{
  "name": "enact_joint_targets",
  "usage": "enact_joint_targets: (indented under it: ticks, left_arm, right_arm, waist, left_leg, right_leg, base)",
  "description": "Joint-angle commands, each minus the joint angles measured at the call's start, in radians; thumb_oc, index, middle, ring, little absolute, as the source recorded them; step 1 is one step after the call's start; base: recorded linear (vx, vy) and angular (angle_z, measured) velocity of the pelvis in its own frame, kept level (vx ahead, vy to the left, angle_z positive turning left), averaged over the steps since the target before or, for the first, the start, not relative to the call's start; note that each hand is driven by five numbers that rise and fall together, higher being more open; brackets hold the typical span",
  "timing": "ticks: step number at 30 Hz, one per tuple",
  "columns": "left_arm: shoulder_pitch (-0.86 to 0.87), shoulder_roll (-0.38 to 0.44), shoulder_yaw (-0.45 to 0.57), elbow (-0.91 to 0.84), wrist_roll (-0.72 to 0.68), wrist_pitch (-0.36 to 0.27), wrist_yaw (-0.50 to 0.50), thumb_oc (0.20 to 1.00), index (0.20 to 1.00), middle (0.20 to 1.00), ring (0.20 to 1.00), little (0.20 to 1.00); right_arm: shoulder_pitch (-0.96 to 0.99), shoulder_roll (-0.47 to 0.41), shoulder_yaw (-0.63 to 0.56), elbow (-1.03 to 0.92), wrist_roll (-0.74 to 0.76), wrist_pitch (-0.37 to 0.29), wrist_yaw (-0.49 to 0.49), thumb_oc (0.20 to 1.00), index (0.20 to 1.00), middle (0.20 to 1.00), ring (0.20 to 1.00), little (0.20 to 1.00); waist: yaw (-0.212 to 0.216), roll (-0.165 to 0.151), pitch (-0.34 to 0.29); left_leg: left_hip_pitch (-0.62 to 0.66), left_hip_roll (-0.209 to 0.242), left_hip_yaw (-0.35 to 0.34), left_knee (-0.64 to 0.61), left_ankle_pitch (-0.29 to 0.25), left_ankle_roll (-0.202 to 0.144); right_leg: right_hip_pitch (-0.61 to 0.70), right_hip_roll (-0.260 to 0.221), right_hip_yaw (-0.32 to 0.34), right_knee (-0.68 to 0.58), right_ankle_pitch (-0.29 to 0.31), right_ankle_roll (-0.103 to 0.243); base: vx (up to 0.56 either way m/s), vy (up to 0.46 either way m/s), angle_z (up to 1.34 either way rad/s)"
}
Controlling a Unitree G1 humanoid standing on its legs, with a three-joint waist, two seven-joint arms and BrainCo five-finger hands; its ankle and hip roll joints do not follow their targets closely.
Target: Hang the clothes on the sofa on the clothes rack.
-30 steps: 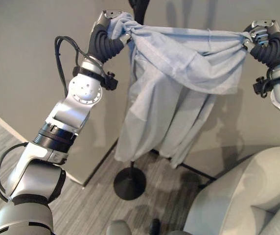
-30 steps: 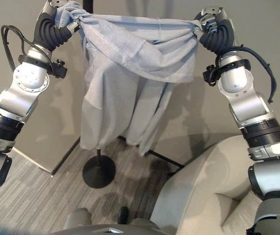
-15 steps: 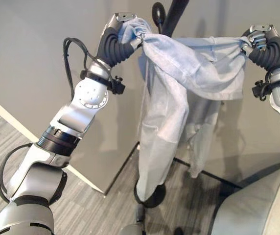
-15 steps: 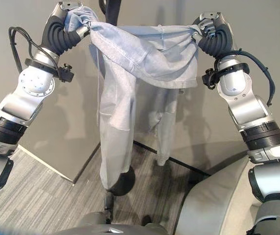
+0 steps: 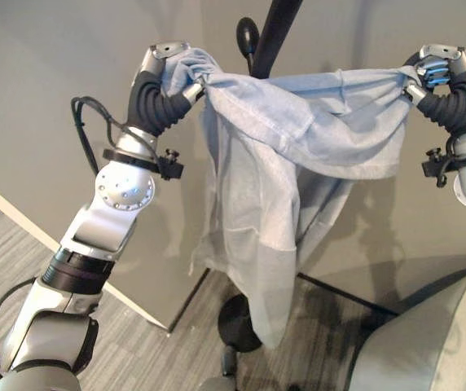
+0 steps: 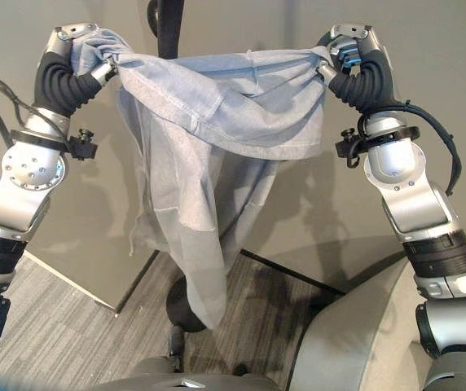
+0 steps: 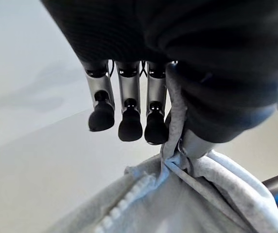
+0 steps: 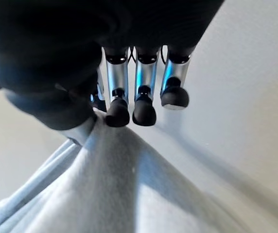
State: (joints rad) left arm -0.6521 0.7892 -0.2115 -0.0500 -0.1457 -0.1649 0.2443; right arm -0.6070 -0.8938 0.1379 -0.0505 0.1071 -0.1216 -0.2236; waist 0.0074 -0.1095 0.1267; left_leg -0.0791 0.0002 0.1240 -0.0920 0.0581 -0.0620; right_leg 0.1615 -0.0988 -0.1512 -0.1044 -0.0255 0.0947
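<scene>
A pale blue-grey garment [image 5: 298, 138] is stretched between both raised hands and hangs down in front of the black clothes rack pole [image 5: 272, 32]. My left hand [image 5: 161, 72] is shut on one bunched end of the garment [image 7: 192, 170], high at the left. At the upper right, my right hand [image 5: 438, 72] pinches the other end of the garment [image 8: 119, 194]. The cloth's long lower part [image 6: 192, 269] drapes toward the rack's round black base [image 5: 237, 322]. The pole's top knob [image 5: 248, 34] shows just behind the garment's upper edge.
A grey wall panel [image 5: 54, 122] stands behind the rack, meeting the grey striped carpet [image 5: 21, 261] along a white skirting line. The pale grey sofa [image 5: 437, 334] fills the lower right corner. A thin black skirting line [image 5: 339, 292] runs along the floor.
The camera view shifted. My left hand moved left and a little down, pulling the garment wider across the pole. The hanging cloth swung and spread; both hands keep their hold.
</scene>
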Motion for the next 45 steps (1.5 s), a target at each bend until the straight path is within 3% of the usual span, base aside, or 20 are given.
enact_joint_targets:
  ticks: [1, 6, 28, 34, 45]
  left_arm:
    - [0.021, 0.040, 0.120, 0.091, -0.012, -0.012, 0.035, 0.200, 0.200, 0.200, 0.200, 0.200]
    - [0.082, 0.034, 0.171, 0.041, -0.015, -0.021, 0.034, 0.200, 0.200, 0.200, 0.200, 0.200]
    - [0.197, 0.004, 0.322, -0.231, -0.013, -0.094, 0.062, 0.200, 0.200, 0.200, 0.200, 0.200]
    - [0.267, -0.008, 0.361, -0.278, -0.023, -0.104, 0.039, 0.200, 0.200, 0.200, 0.200, 0.200]
    - [0.386, -0.073, 0.330, -0.159, -0.005, -0.060, -0.021, 0.200, 0.200, 0.200, 0.200, 0.200]
  right_arm:
    - [0.034, -0.007, -0.162, 0.049, -0.020, -0.020, -0.022, 0.200, 0.200, 0.200, 0.200, 0.200]
    - [0.097, 0.022, -0.227, -0.008, -0.014, -0.042, -0.023, 0.200, 0.200, 0.200, 0.200, 0.200]
    - [0.128, 0.093, -0.319, -0.198, -0.020, -0.125, -0.024, 0.200, 0.200, 0.200, 0.200, 0.200]
    - [0.140, 0.096, -0.253, -0.226, 0.028, -0.122, 0.077, 0.200, 0.200, 0.200, 0.200, 0.200]
    - [0.139, 0.093, 0.000, -0.099, 0.026, -0.047, 0.239, 0.200, 0.200, 0.200, 0.200, 0.200]
  waist:
    - [0.032, 0.022, -0.086]
    - [0.027, 0.029, -0.089]
    - [0.025, 0.044, -0.104]
    - [0.032, 0.045, -0.101]
    - [0.059, 0.041, -0.078]
  left_leg:
    - [0.164, 0.062, -0.045, 0.005, -0.088, -0.016]
    - [0.170, 0.065, -0.044, 0.005, -0.092, -0.017]
    - [0.186, 0.071, -0.042, 0.005, -0.100, -0.021]
    - [0.193, 0.072, -0.041, 0.005, -0.102, -0.021]
    - [0.195, 0.074, -0.046, 0.005, -0.106, -0.023]
  right_leg:
    - [-0.053, -0.039, -0.064, 0.017, 0.022, 0.077]
    - [-0.048, -0.039, -0.066, 0.017, 0.019, 0.074]
    - [-0.033, -0.035, -0.077, 0.017, 0.009, 0.067]
    - [-0.025, -0.036, -0.082, 0.017, 0.007, 0.066]
    - [-0.016, -0.037, -0.097, 0.017, -0.002, 0.061]
  base:
    - [0.00, 0.000, 0.00]
    - [0.00, 0.000, 0.00]
    - [0.01, -0.001, 0.00]
    - [0.00, 0.000, 0.00]
    - [0.00, 0.000, 0.01]
